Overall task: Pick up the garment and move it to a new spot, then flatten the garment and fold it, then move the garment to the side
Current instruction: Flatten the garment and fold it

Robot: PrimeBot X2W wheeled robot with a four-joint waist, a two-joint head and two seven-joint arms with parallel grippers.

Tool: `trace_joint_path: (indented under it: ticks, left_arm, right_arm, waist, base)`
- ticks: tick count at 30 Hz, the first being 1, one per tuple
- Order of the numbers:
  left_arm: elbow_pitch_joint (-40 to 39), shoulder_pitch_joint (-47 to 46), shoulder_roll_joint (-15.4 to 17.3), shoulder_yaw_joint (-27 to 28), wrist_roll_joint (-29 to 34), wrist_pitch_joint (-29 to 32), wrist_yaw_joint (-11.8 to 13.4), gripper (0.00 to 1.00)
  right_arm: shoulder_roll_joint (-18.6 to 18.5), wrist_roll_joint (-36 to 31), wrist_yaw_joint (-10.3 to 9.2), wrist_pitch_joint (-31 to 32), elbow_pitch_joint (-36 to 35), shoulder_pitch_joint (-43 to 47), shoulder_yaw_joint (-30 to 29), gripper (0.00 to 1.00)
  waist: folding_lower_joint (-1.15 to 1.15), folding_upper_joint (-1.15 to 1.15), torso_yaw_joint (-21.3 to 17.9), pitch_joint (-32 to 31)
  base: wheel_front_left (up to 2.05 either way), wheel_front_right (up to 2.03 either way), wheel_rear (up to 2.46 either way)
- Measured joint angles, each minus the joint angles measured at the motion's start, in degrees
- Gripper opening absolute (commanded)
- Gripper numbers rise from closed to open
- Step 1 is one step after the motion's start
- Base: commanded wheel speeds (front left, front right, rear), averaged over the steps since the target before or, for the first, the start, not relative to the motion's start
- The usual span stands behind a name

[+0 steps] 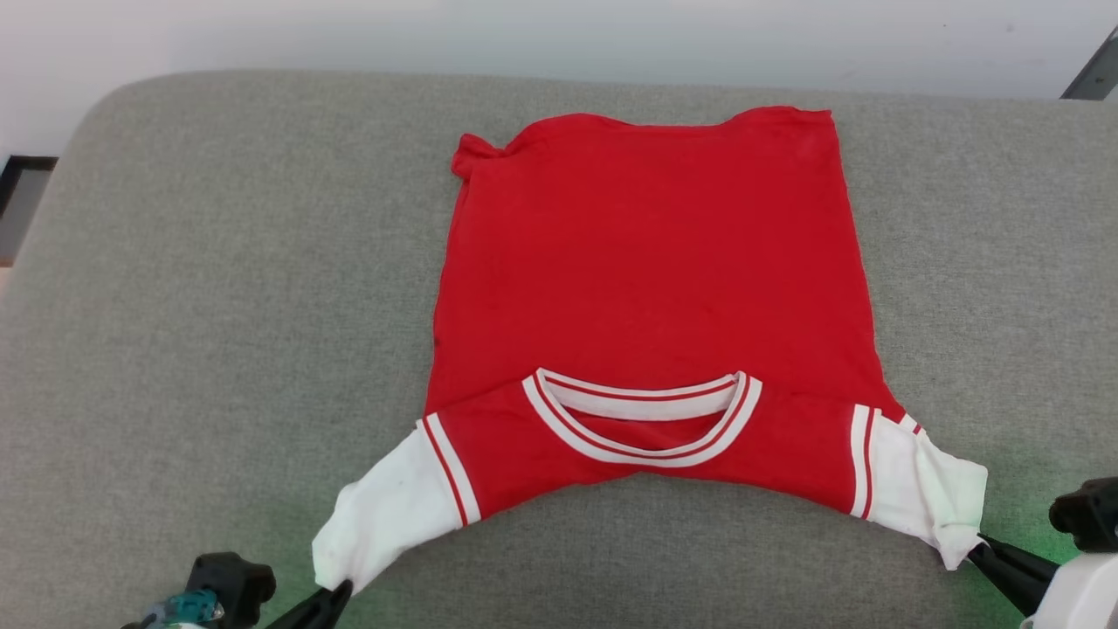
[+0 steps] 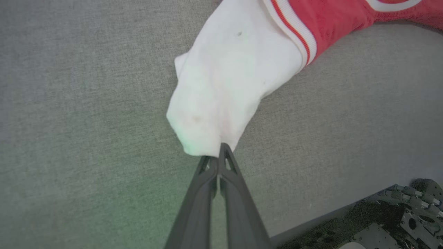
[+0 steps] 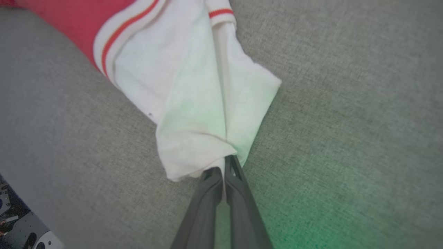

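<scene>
Soft even light, green tint near frame bottoms (wrist views slightly blurred)

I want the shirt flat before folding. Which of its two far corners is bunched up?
The far left corner of the shirt: it is curled into a small lump, while the far right corner lies flat on the grey cushion.

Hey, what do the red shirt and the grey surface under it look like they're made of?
The garment: thin, soft knit, matte, likely cotton or polyester jersey; it drapes and creases at the sleeves, with ribbed-looking striped trim. The grey surface: woven upholstery fabric, matte and flecked, over what looks like padding, judging by its rounded corner.
</scene>
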Motion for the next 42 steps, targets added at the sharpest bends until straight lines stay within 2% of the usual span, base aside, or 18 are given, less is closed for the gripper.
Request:
trace_joint_path:
  ticks: [3, 4, 5, 6, 13, 19, 23, 25, 29, 33, 42]
  left_arm:
    - [1.0, 0.3, -0.9, 0.1, 0.1, -0.1, 0.3, 0.0]
    - [1.3, 0.3, -1.1, 0.1, 0.1, -0.2, 0.3, 0.0]
    - [1.5, 0.3, -1.4, 0.3, 0.1, -0.2, 0.5, 0.0]
    - [1.6, 0.4, -1.7, 0.5, 0.1, -0.3, 0.5, 0.0]
    - [2.1, 0.6, -3.4, 1.6, 0.3, -0.7, 0.2, 0.0]
    - [2.1, 0.6, -4.8, 3.0, 1.7, -0.9, -0.1, 0.0]
    - [1.9, 0.0, -5.8, 4.4, 3.7, -0.9, -0.1, 0.0]
    - [1.7, -0.6, -6.6, 5.2, 5.0, -1.0, -0.1, 0.0]
    - [1.8, -2.1, -8.3, 6.1, 7.1, -1.0, -0.7, 0.0]
    - [2.5, -4.0, -10.6, 6.3, 8.9, -1.0, -2.0, 0.0]
    - [5.8, -8.7, -16.7, 5.2, 12.3, -1.2, -5.8, 0.0]
  right_arm:
    - [1.1, 1.4, 0.0, 2.4, 0.6, -0.2, -0.8, 0.0]
    - [1.6, 2.3, 0.0, 3.2, 0.9, -0.2, -1.1, 0.07]
    - [1.8, 2.7, 0.0, 4.0, 1.0, -0.4, -1.4, 0.43]
    - [1.9, 3.5, 0.01, 5.2, 1.3, -0.6, -1.8, 1.0]
    - [0.6, 8.4, 0.2, 12.8, -4.1, -1.2, -5.8, 1.0]
    - [-2.3, 9.2, 0.0, 16.1, -11.8, -3.0, -13.9, 1.0]
    - [-1.4, 4.2, -0.01, 17.0, -14.5, -7.7, -19.4, 1.0]
    - [0.6, 1.4, 0.0, 17.0, -14.0, -11.2, -21.3, 1.0]
    - [5.0, -3.1, 0.0, 17.4, -9.2, -19.7, -21.9, 1.0]
    - [8.0, -5.9, -0.01, 18.7, 0.2, -28.7, -20.9, 1.0]
    - [11.4, -7.0, -0.01, 23.3, 23.4, -45.8, -19.1, 1.0]
  waist:
    - [0.0, 0.0, 0.2, 0.5]
    - [0.0, 0.0, 0.2, 0.7]
    - [0.0, 0.0, 0.3, 0.8]
    - [0.0, 0.0, 0.5, 0.9]
    - [0.0, 0.0, 1.5, 1.7]
    - [0.0, 0.0, 2.4, 2.8]
    - [0.0, 0.0, 2.8, 4.1]
    - [0.0, 0.0, 3.1, 5.0]
    - [0.0, 0.0, 4.0, 7.1]
    - [0.0, 0.0, 5.7, 9.1]
    - [0.0, 0.0, 11.8, 13.1]
  base:
    - [0.0, 0.0, 0.0]
    - [0.0, 0.0, 0.0]
    - [0.0, 0.0, 0.0]
    - [0.0, 0.0, 0.0]
    - [0.0, 0.0, 0.0]
    - [0.0, 0.0, 0.0]
    - [0.0, 0.0, 0.0]
    - [0.0, 0.0, 0.0]
    - [0.0, 0.0, 0.0]
    - [0.0, 0.0, 0.0]
    - [0.0, 0.0, 0.0]
